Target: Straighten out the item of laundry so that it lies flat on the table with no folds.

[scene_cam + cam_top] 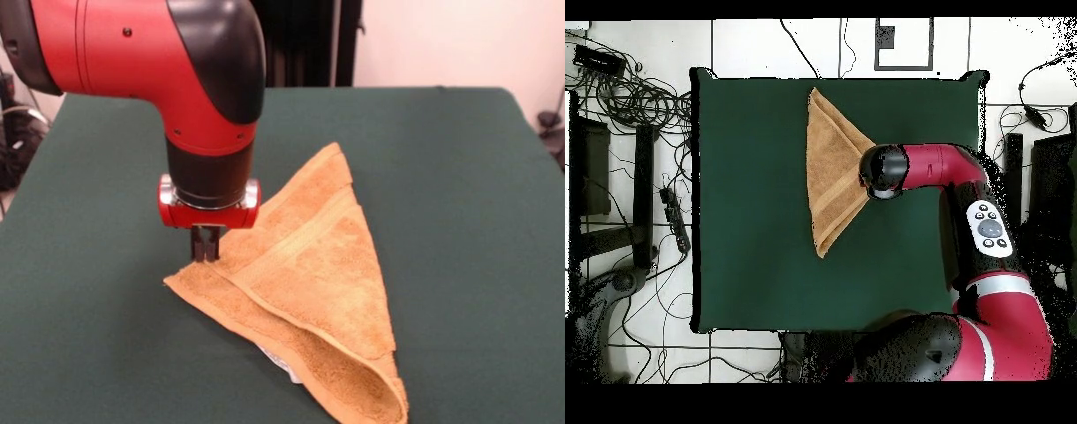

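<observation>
My gripper, jaws together on 1 corner of the folded orange-tan terry towel, sits at that triangle's apex on the green tabletop, the long folded edge lying opposite, away from me.

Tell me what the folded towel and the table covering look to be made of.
The towel: looks like terry cloth, orange-tan, matte, with a fuzzy looped nap and a flatter woven band. The table covering: seemingly a dark green fabric, smooth and dull, without shine; the exact weave can't be made out.
</observation>
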You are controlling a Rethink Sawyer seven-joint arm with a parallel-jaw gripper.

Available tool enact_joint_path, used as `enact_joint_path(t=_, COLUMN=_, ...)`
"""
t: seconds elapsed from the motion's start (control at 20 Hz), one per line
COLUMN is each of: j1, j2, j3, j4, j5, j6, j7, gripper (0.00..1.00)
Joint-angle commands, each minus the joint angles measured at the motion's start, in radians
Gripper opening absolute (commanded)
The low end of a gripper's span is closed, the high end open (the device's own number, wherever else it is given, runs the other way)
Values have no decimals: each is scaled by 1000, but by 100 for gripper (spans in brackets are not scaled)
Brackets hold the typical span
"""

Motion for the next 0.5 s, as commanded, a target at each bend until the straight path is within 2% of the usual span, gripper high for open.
enact_joint_path(t=0.05, j1=47, j2=77, j3=26, j4=17, j5=-19, j6=62, j7=-120, gripper=0)
enact_joint_path(t=0.25, j1=39, j2=49, j3=32, j4=43, j5=-13, j6=39, j7=-116, gripper=0)
enact_joint_path(t=0.5, j1=3, j2=-79, j3=77, j4=151, j5=59, j6=64, j7=-133, gripper=0)
